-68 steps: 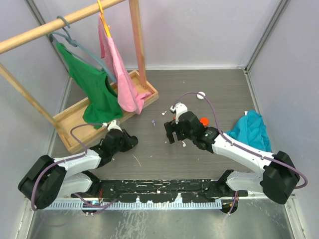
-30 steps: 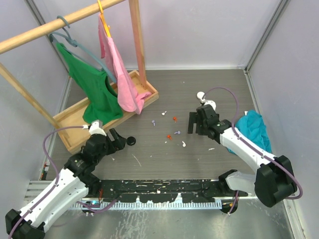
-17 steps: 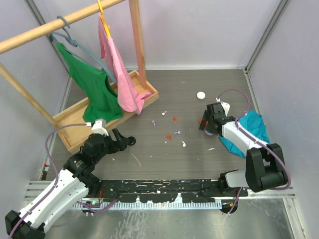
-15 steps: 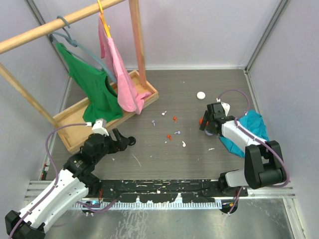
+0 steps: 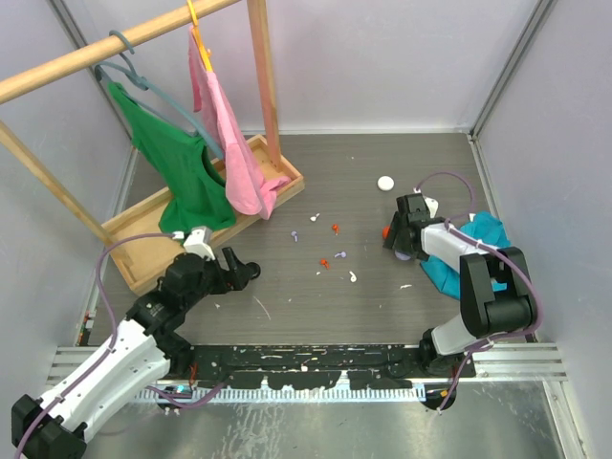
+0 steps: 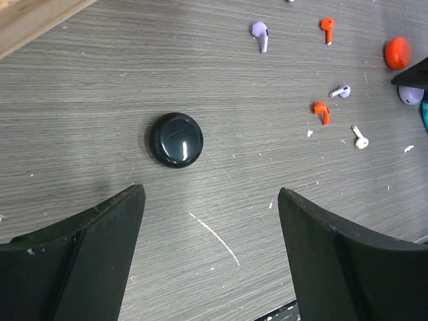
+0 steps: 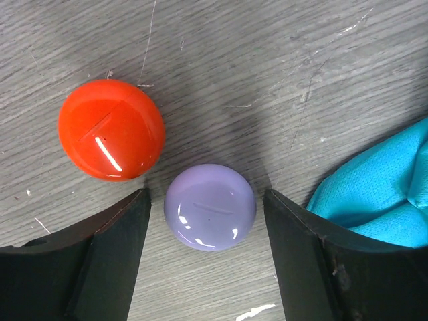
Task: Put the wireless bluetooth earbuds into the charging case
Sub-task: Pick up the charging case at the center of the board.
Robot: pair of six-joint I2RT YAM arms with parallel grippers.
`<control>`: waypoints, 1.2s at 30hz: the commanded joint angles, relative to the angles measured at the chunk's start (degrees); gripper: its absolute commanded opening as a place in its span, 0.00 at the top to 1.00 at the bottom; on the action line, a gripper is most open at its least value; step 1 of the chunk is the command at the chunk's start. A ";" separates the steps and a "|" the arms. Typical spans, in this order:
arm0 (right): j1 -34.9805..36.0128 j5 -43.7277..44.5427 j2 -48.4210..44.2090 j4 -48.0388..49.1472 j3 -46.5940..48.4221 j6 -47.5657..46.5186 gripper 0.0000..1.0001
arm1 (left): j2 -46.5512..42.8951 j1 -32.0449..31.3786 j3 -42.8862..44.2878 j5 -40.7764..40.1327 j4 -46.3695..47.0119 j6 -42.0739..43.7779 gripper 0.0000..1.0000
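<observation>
Two cases seem lined up for grasping: the right gripper [image 7: 205,195], wide and empty, straddles the lilac case [image 7: 210,207], the left gripper [image 6: 208,194], equally wide, faces the black case [image 6: 176,139]; next, close squarely.

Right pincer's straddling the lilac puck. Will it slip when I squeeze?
Likely slippery: the lilac case is glossy and domed, with sharp highlights, so the right pincer could squirt it out. Probably light, so a nudge may skid it into the red case close beside it. It looks rigid, not squashy.
</observation>
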 commanded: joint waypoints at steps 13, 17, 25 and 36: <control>-0.01 -1.42 -0.61 2.86 1.41 -1.50 0.43 | 4.32 0.37 -0.03 10.06 12.04 -0.47 0.21; 0.90 -4.39 -3.48 2.92 0.61 -1.57 0.51 | 5.96 0.37 -0.58 13.83 16.52 -1.47 0.23; 8.26 -5.45 -11.86 3.33 -0.19 2.36 0.54 | 10.58 0.27 -1.06 19.02 26.15 -5.95 0.26; 24.95 0.82 -21.53 10.97 -0.83 11.22 0.54 | 15.18 -2.09 -1.98 18.02 40.17 -11.17 0.32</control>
